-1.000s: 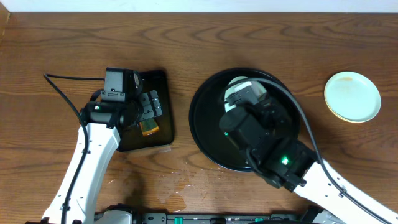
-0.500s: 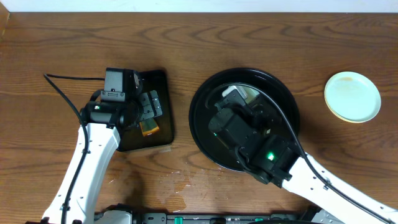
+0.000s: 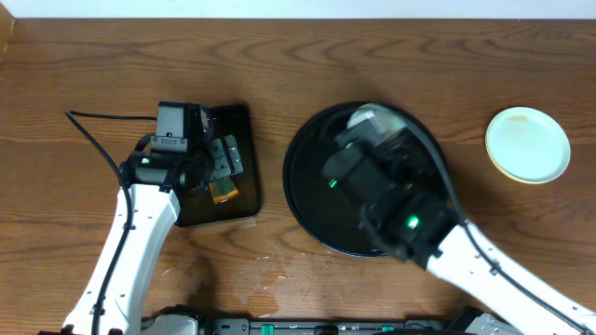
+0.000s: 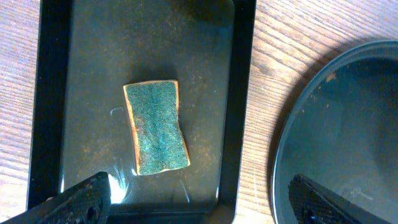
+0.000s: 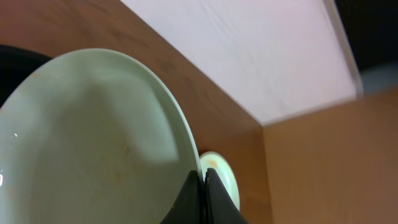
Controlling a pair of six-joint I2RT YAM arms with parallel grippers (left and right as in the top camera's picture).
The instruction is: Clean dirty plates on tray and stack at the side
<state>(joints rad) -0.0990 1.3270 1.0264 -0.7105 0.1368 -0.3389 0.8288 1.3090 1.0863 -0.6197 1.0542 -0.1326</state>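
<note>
Wood table, pale wall | left gripper spread wide | right gripper pinching mint plate rim

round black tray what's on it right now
One pale plate is held in the air above it, its edge pinched by the right gripper. The right arm covers much of the tray, so anything beneath is hidden.

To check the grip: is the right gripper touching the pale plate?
Touching. The right wrist view shows the right gripper shut on the rim of the pale plate.
</note>
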